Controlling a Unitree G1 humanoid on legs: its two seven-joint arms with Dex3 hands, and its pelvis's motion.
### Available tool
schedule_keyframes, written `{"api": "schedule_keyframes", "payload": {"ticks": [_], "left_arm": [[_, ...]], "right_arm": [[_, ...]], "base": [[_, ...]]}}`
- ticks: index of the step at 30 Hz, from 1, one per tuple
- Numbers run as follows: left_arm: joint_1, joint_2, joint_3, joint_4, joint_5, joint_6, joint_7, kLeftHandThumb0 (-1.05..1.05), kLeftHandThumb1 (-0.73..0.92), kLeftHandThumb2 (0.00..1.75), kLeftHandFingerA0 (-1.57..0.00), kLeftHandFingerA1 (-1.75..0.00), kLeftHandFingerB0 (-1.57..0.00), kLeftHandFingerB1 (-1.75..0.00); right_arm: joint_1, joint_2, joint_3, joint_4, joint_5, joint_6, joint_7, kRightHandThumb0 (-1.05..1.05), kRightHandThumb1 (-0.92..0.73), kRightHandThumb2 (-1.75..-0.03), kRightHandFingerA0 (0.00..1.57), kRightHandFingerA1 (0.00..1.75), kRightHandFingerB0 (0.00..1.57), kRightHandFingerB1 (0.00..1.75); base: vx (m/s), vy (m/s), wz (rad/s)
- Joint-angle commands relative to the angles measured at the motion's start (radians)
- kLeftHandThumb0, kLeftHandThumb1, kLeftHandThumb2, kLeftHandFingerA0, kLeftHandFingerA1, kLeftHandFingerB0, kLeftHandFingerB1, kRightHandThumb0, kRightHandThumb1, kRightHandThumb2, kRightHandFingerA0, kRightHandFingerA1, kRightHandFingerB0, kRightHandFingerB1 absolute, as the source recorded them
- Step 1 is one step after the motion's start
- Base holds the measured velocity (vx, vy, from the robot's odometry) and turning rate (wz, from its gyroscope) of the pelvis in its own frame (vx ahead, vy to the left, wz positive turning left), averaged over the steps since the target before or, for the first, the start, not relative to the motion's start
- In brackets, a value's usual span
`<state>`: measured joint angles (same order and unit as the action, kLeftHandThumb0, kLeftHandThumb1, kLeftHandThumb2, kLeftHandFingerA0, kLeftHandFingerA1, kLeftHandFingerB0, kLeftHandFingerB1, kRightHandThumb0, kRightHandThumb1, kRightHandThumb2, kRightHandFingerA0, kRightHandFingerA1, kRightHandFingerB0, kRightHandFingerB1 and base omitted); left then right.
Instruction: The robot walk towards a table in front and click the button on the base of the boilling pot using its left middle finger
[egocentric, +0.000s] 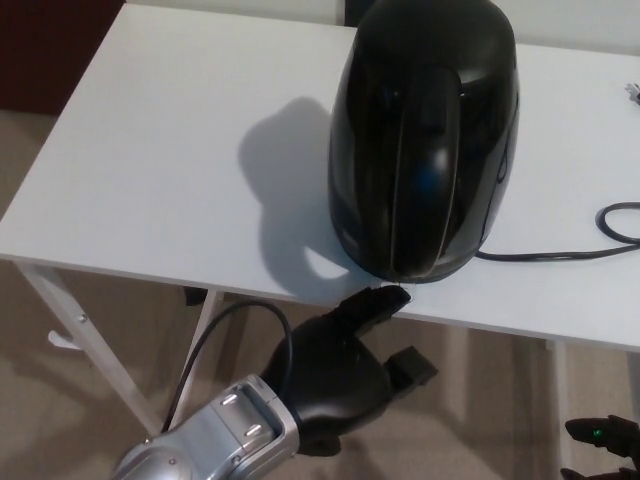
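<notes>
- The boiling pot (425, 140) stood on the white worktop (150, 170), near its front edge and toward the right.
- The left hand (335, 375) reached up from below that edge, its fingers (372, 303) apart and holding nothing, one extended with its tip at the foot of the pot.
- Risk: a slanted push could have nudged the pot along the worktop instead of clicking the button, dragging the power cord (570, 250).
- Risk: the fingertip could have caught the worktop edge or slid past the base.
- The button itself could not be made out; the left fingertip hid its spot at the pot's foot.
- The right hand (600, 440) showed only as a dark sliver at the lower right corner; I cannot tell its state.
</notes>
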<state>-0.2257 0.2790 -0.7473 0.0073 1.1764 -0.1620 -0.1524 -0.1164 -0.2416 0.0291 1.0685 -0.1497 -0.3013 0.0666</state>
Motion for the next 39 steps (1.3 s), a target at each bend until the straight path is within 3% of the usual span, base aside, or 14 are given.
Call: {"api": "schedule_keyframes", "payload": {"ticks": [1,2,4,5,7,8,9,11,12,15,23,27,28,39], "left_arm": [[0.027,0.030,-0.003,-0.013,-0.006,-0.001,-0.016,-0.67,0.43,0.73,-0.18,-0.39,-0.14,-0.36],[0.032,0.037,0.002,-0.027,-0.005,-0.004,-0.005,-0.67,0.43,0.73,-0.19,-0.39,-0.15,-0.36],[0.040,0.053,0.020,-0.060,-0.018,-0.017,0.010,-0.63,0.50,0.56,-0.25,-0.31,-0.21,-0.28],[0.044,0.061,0.027,-0.078,-0.024,-0.020,0.008,-0.31,0.23,0.86,-0.07,-0.50,-0.06,-0.50],[0.057,0.079,0.042,-0.122,-0.039,-0.026,0.002,-0.64,0.50,0.56,-0.23,-0.31,-0.19,-0.28],[0.064,0.091,0.051,-0.144,-0.048,-0.034,0.008,-0.31,0.22,0.85,-0.08,-0.51,-0.07,-0.50],[0.075,0.103,0.060,-0.173,-0.054,-0.039,0.003,-0.65,0.50,0.56,-0.23,-0.31,-0.19,-0.28],[0.109,0.134,0.082,-0.248,-0.066,-0.047,-0.011,-0.32,0.23,0.86,-0.06,-0.50,-0.06,-0.50],[0.147,0.170,0.110,-0.329,-0.074,-0.051,-0.027,-0.70,0.44,0.75,-0.16,-0.39,-0.13,-0.37],[0.203,0.213,0.148,-0.413,-0.101,-0.063,-0.047,-0.65,0.53,0.57,-0.22,-0.31,-0.18,-0.28],[0.484,0.381,0.279,-0.517,-0.135,-0.148,0.067,-0.69,0.56,0.58,-0.21,-0.31,-0.18,-0.27],[0.603,0.388,0.348,-0.331,-0.220,-0.148,0.140,-0.67,0.52,0.57,-0.19,-0.31,-0.16,-0.27],[0.617,0.382,0.367,-0.275,-0.271,-0.153,0.133,-0.35,0.31,0.90,0.00,-0.49,0.00,-0.48],[0.533,0.149,0.648,0.602,-0.704,-0.220,0.154,-0.57,0.43,0.68,-0.18,-0.40,-0.11,-0.35]], "right_arm": [[0.004,-0.009,-0.008,-0.005,0.011,0.003,0.012,-0.44,-0.49,-0.80,0.60,0.63,0.36,0.52],[0.007,-0.009,-0.007,-0.006,0.009,0.003,0.011,-0.37,-0.62,-0.57,0.68,0.53,0.42,0.41],[0.004,-0.008,-0.005,0.003,0.007,0.003,0.010,-0.43,-0.49,-0.79,0.66,0.65,0.36,0.52],[0.004,-0.006,-0.005,0.006,0.007,0.001,0.008,-0.36,-0.62,-0.58,0.71,0.56,0.42,0.42],[0.005,-0.006,-0.005,0.009,0.006,-0.003,0.007,-0.43,-0.49,-0.79,0.64,0.64,0.36,0.52],[0.005,-0.005,-0.007,0.011,0.010,-0.005,0.012,-0.36,-0.62,-0.58,0.68,0.55,0.40,0.42],[0.008,-0.004,-0.009,0.012,0.012,-0.007,0.014,-0.43,-0.48,-0.79,0.66,0.67,0.35,0.53],[0.016,-0.003,-0.012,0.006,0.016,0.001,0.015,-0.43,-0.48,-0.79,0.66,0.66,0.35,0.52],[0.014,-0.004,-0.007,0.002,0.008,0.010,0.005,-0.36,-0.62,-0.58,0.68,0.54,0.42,0.41],[0.012,-0.004,0.002,0.006,-0.005,0.016,-0.006,-0.42,-0.49,-0.79,0.61,0.62,0.36,0.51],[0.030,-0.003,0.002,0.030,-0.003,-0.002,-0.004,-0.36,-0.61,-0.58,0.64,0.55,0.42,0.42],[0.034,-0.009,0.016,0.040,-0.018,0.002,-0.009,-0.43,-0.49,-0.80,0.58,0.63,0.36,0.52],[0.036,-0.008,0.016,0.043,-0.017,0.005,-0.011,-0.43,-0.49,-0.80,0.59,0.63,0.36,0.52],[0.081,-0.003,0.027,0.068,-0.021,-0.015,-0.015,-0.36,-0.63,-0.58,0.61,0.51,0.40,0.41]], "base": [[0.00,0.000,0.00],[0.00,0.000,0.00],[0.00,0.000,0.00],[0.00,0.000,0.00],[0.00,0.000,0.00],[0.00,0.000,0.00],[0.00,0.000,0.00],[0.00,0.000,0.00],[0.00,0.000,0.00],[0.00,0.000,0.00],[0.00,0.000,0.00],[0.00,0.000,0.00],[0.00,0.000,0.00],[0.00,0.000,0.00]]}}
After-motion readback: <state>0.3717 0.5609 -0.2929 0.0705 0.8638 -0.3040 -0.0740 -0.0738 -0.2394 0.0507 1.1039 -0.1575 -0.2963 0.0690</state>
